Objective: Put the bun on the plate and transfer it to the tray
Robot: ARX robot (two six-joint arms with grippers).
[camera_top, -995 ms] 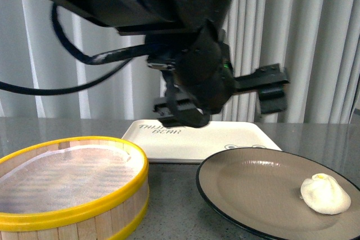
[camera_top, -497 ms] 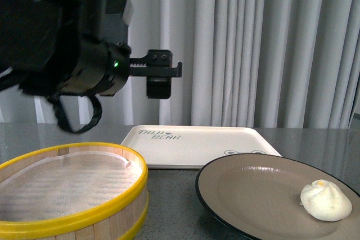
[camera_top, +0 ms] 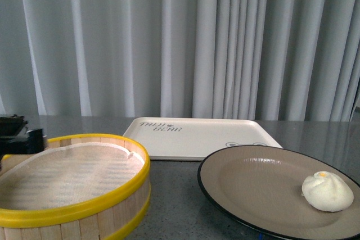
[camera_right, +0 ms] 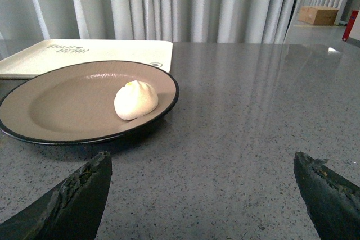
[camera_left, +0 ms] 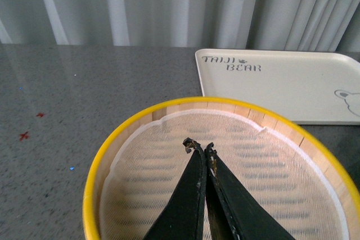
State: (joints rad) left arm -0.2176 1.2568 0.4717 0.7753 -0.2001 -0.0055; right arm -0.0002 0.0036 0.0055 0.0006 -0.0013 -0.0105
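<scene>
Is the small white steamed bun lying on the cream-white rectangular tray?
No, the bun sits on the round taupe-brown plate, apart from the tray.

Left gripper (camera_left: 199, 146): jaws pressed together. Right gripper (camera_right: 201, 164): jaws spread wide. Dark block low in front view, probably left arm (camera_top: 16, 135).

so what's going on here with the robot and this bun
The small white pleated bun lies on the wide taupe-brown plate with a black rim, which sits on the grey table in front of the cream rectangular tray, not on it. Neither arm holds anything: the left gripper is shut and points toward the yellow-rimmed wooden steamer, the right gripper is open, low, facing the plate. The transfer to the tray is not yet done.
</scene>
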